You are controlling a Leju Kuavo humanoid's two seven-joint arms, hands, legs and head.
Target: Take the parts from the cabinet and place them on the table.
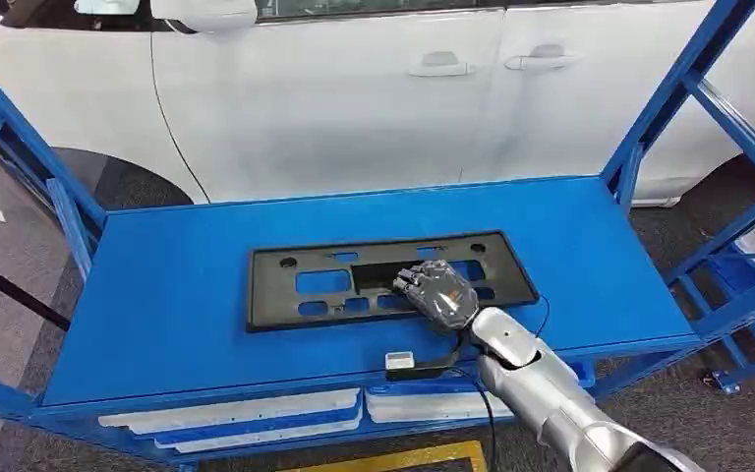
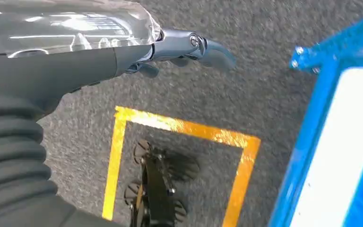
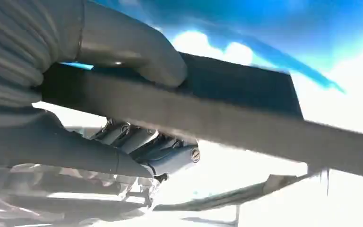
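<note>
R hand grips near edge of black plate frame, held above blue surface, not released. L hand hangs empty, fingers loosely curled.

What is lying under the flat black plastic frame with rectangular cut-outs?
The flat black plastic frame is held above the blue shelf top, whose blue shows through the cut-outs. The right hand covers part of it.

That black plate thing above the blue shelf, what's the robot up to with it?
The robot's right hand grips the black plastic frame along its near edge, thumb on one face and fingers on the other. The frame is held above the blue shelf top, with a white car behind it. The left hand hangs over the grey floor, holding nothing, above a yellow floor marking.
</note>
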